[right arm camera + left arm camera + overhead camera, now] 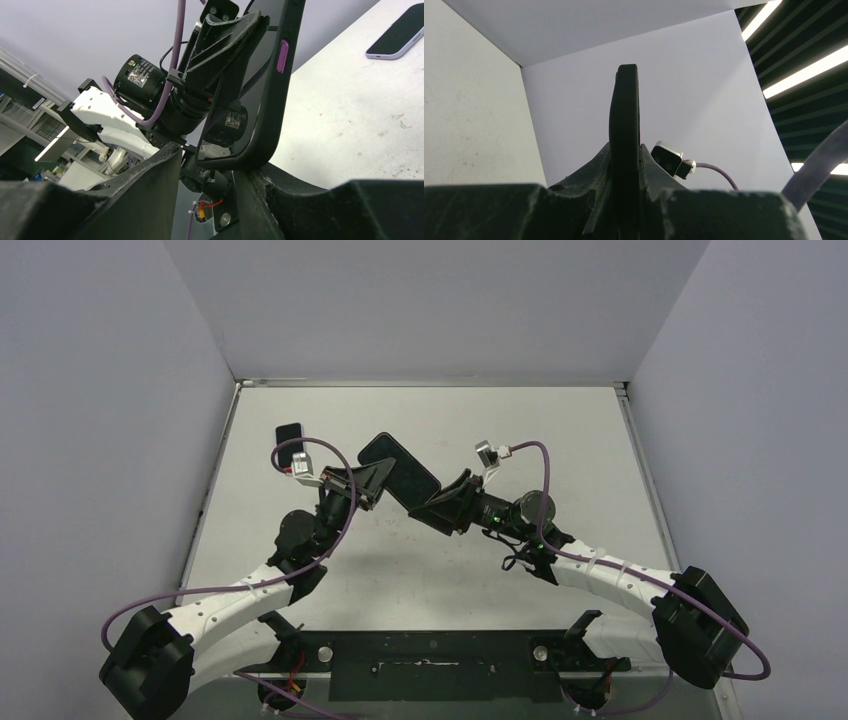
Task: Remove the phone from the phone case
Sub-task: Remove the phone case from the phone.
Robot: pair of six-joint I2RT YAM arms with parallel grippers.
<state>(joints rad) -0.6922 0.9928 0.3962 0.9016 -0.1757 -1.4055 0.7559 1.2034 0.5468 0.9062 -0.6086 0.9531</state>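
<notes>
White tabletop, black phone case held above it.
Left gripper clamps one end, right gripper is closing on the other; a phone lies well apart.

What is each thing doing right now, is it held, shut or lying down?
phone case: held up above the table, gripped at one end.
phone: glossy face fills the case, so seemingly not out yet.
left hand: shut on the phone case.
right hand: closing on the phone case.
second phone: lying flat on the table, dark screen up, untouched.
</notes>
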